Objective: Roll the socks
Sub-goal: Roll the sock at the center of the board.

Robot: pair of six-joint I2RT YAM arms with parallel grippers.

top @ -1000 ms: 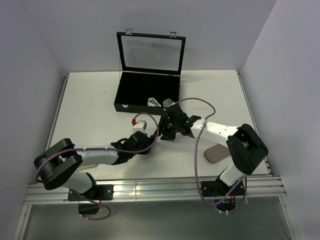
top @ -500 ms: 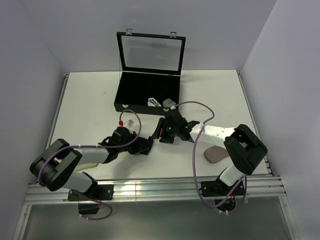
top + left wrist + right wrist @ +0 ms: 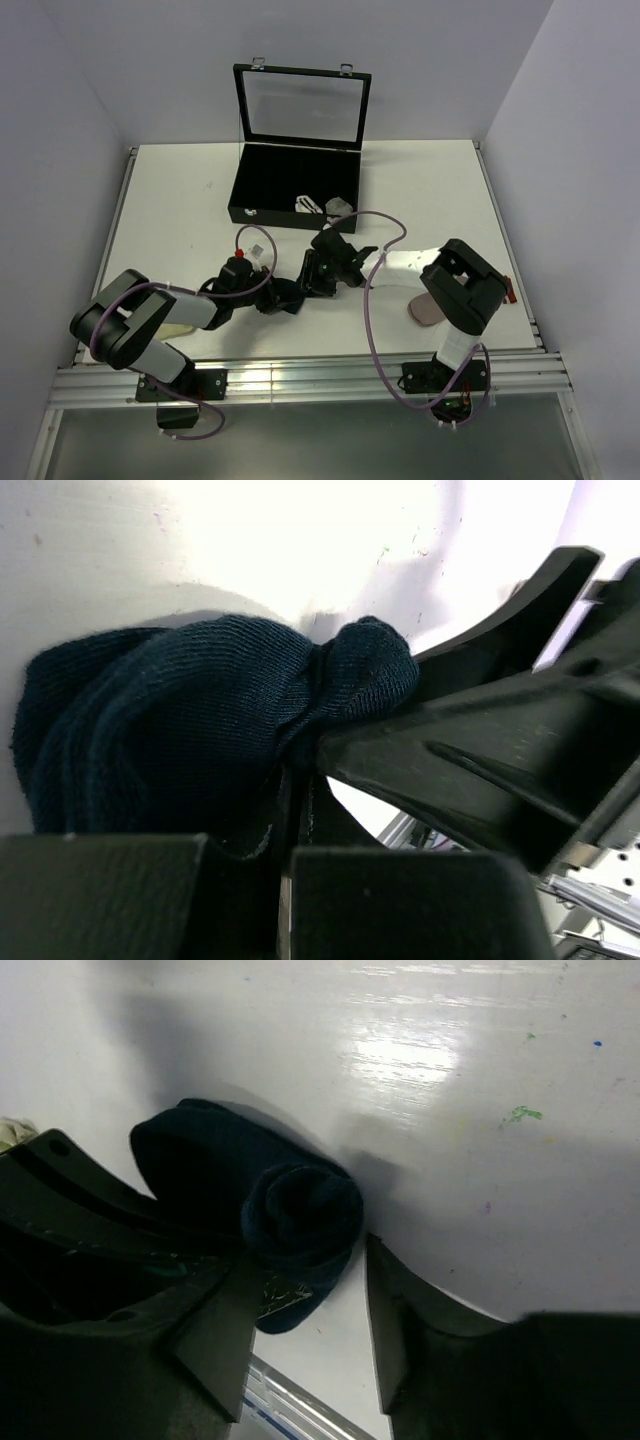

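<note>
A plain navy sock point(image 3: 190, 730), bunched into a roll, lies on the white table between my two grippers. In the right wrist view the navy sock point(image 3: 300, 1210) shows its rolled end. My left gripper point(image 3: 290, 785) is shut on the sock's near edge. My right gripper point(image 3: 305, 1295) is open, its left finger point(image 3: 215, 1330) against the roll and its right finger clear of it. In the top view the left gripper point(image 3: 283, 298) and right gripper point(image 3: 312, 277) meet at the table's middle front, the sock showing between them. A white sock point(image 3: 304, 205) and a grey sock point(image 3: 340, 207) lie in the black case.
The open black case point(image 3: 245, 185) stands at the back centre with its lid upright. A pinkish-brown flat piece point(image 3: 424, 309) lies by the right arm's base. A beige piece point(image 3: 182, 331) shows under the left arm. The metal rail runs along the table's near edge.
The right gripper has moved left and toward the near edge. The right gripper has closed in on the left one, and the two now meet at the navy sock.
</note>
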